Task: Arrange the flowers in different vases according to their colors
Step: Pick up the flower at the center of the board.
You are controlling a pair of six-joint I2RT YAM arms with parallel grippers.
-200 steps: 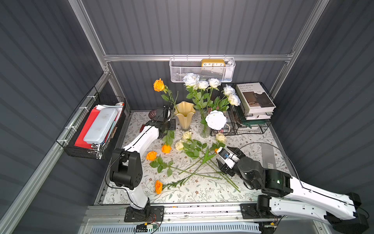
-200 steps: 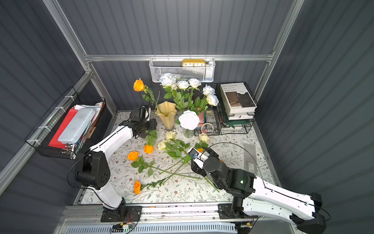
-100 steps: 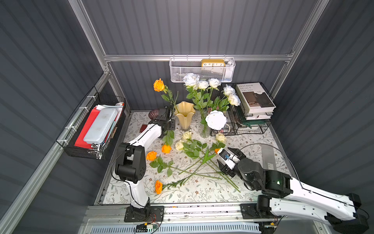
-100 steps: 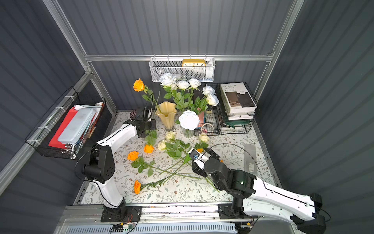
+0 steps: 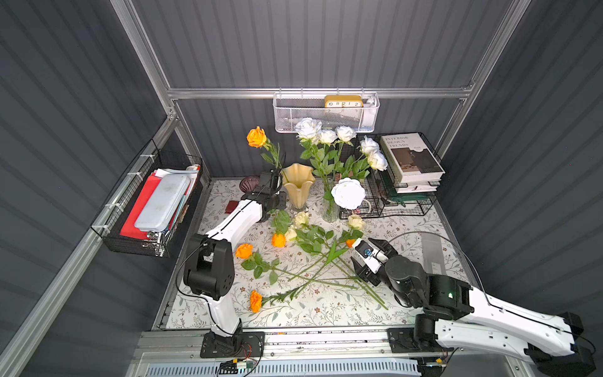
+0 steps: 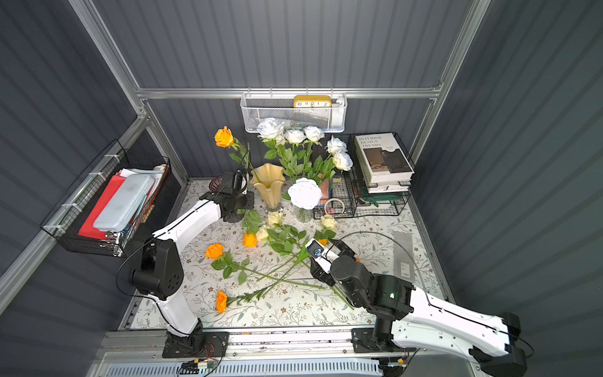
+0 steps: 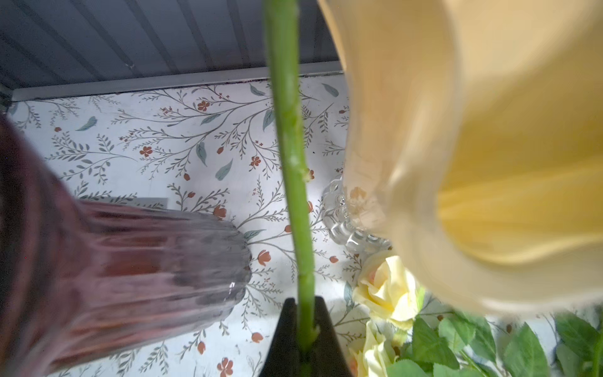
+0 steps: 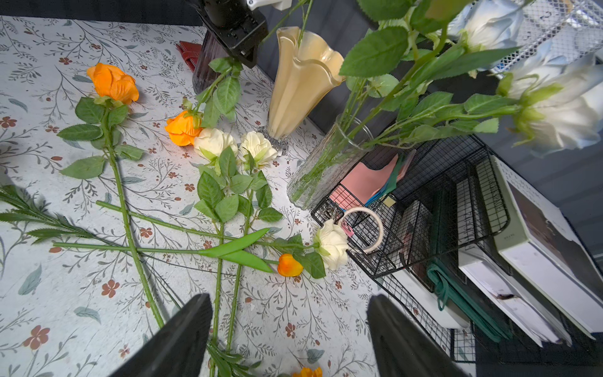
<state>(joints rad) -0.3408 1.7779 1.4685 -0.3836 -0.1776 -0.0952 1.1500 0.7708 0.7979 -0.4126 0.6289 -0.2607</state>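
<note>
My left gripper is shut on the green stem of an orange rose hanging head down. The stem runs between the ribbed purple vase and the cream-yellow vase, inside neither as far as I see. White roses stand in the clear glass vase. Cream roses, orange roses and a marigold lie on the tablecloth with crossed stems. My right gripper hangs open above those stems, holding nothing.
A black wire rack with stacked books stands at the back right. A white mesh basket hangs on the back wall. A black wire basket hangs at the left. A grey strip lies at the right edge.
My left gripper has closed on the orange rose's stem, and the left arm's lower links have shifted a little. The held rose has moved a little to the right; the right arm and the other flowers have not moved.
</note>
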